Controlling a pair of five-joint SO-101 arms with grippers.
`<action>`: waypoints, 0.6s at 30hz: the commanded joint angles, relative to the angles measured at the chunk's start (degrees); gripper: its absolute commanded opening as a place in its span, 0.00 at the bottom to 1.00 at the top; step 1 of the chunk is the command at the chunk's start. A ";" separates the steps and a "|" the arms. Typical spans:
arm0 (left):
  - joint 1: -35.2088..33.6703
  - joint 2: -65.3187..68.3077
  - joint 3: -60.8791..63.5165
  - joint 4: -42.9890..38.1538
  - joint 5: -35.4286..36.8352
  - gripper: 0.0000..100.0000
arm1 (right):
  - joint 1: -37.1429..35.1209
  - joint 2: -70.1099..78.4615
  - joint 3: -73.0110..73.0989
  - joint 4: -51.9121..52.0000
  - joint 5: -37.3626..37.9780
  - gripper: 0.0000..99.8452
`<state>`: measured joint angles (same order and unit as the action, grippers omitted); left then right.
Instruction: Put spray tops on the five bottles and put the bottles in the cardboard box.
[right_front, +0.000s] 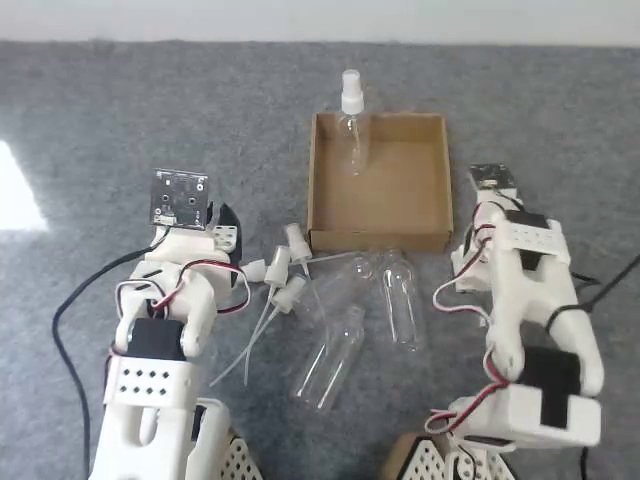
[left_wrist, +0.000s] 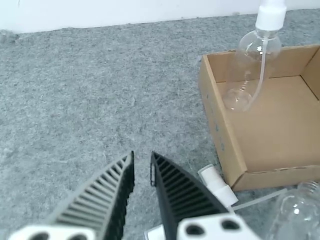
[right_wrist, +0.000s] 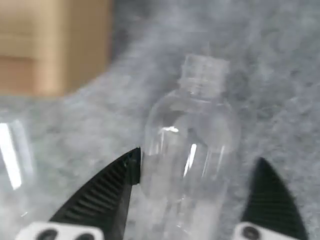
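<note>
Right wrist view, right gripper (right_wrist: 197, 159): spread wide, astride a clear uncapped bottle (right_wrist: 195, 125) lying on the grey carpet (right_wrist: 280, 75) with its neck pointing away; not clamped on it.
Left gripper (left_wrist: 142, 159): only a narrow gap between the jaws, gripping nothing.
Spray tops (right_front: 280, 272): loose cluster near the left gripper, tubes trailing.
Other uncapped bottles (right_front: 330, 362): lying on the carpet beside the spray tops.
Cardboard box (right_front: 380, 240): just beyond the bottles, open-topped.
Capped bottle (right_front: 352, 125): inside the box against its far wall, spray top on.
</note>
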<state>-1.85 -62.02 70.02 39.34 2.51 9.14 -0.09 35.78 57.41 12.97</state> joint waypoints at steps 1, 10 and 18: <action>0.00 0.44 -2.33 -1.58 0.26 0.04 | 6.29 0.22 -3.43 -4.00 0.88 0.15; 0.00 0.53 -6.55 10.90 -6.68 0.04 | 20.18 0.84 -3.43 -4.44 21.71 0.11; -0.18 2.73 -9.63 20.31 -11.52 0.05 | 28.09 0.84 -3.34 -4.44 31.12 0.11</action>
<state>-1.85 -61.58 66.42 56.92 -8.04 35.16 0.88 35.78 53.71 41.19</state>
